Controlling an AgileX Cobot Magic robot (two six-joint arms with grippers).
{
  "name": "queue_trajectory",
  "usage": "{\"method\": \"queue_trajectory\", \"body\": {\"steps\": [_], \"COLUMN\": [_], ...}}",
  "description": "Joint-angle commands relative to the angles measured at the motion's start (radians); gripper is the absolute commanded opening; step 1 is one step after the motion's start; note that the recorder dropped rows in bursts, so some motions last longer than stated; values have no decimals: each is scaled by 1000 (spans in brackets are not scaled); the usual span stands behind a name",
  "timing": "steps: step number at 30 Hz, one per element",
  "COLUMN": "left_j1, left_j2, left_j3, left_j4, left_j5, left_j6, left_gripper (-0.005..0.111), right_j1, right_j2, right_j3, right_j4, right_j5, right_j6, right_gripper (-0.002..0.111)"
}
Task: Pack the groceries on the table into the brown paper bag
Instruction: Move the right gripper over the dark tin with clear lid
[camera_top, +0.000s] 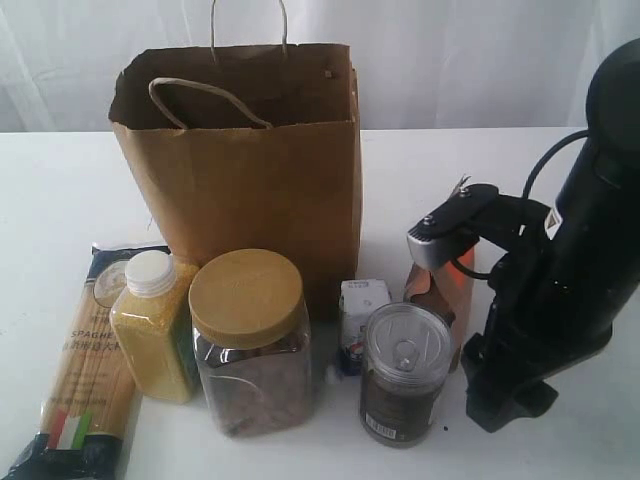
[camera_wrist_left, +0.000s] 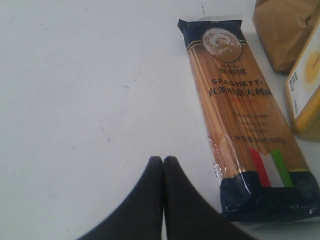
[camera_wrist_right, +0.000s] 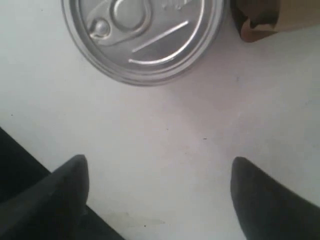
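At the back of the white table (camera_top: 60, 190) we see the bag (camera_top: 240, 190) standing upright, its mouth open. In front, left to right: spaghetti (camera_top: 85, 370) lying flat, bottle (camera_top: 155, 335), tan-lidded jar (camera_top: 250, 345), carton (camera_top: 360, 320) and dark jar (camera_top: 403, 380). The pouch (camera_top: 447, 290) stands behind that jar (we see only part of it). The frame cuts off the spaghetti's near end. The left claw (camera_wrist_left: 163, 160) is pressed shut on nothing beside the spaghetti. The right claw (camera_wrist_right: 160, 161) is spread wide and empty over bare table near the dark jar. White drapery (camera_top: 450, 60) hangs behind.
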Motion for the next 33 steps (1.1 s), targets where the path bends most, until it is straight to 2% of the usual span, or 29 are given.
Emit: {"method": "queue_trajectory", "body": {"steps": [1,19,20,23,25,30,33], "left_j1": [-5,-5,-5,-5,-5,-5,-5], "left_j2": [-5,-5,-5,-5,-5,-5,-5], "left_j3": [7,7,7,7,7,7,7], "left_j4": [5,5,5,5,5,5,5], "left_j5": [32,32,32,32,32,32,32], "left_j6": [-5,-5,-5,-5,-5,-5,-5], "left_gripper": [0,0,0,0,0,0,0], "right_j1": [4,4,4,4,4,4,4], "right_j2": [-4,-3,-3,-3,-3,-3,-2], "right_j3": [-1,-1,-1,-1,-1,-1,-1], "right_j4": [-6,1,1,1,1,1,94], "right_j5": [-16,-72,-74,-59,-59,-38,-82], "right_j6": [-13,43,43,40,40,43,43], "right_gripper": [75,75,76,94,99,99,99]}}
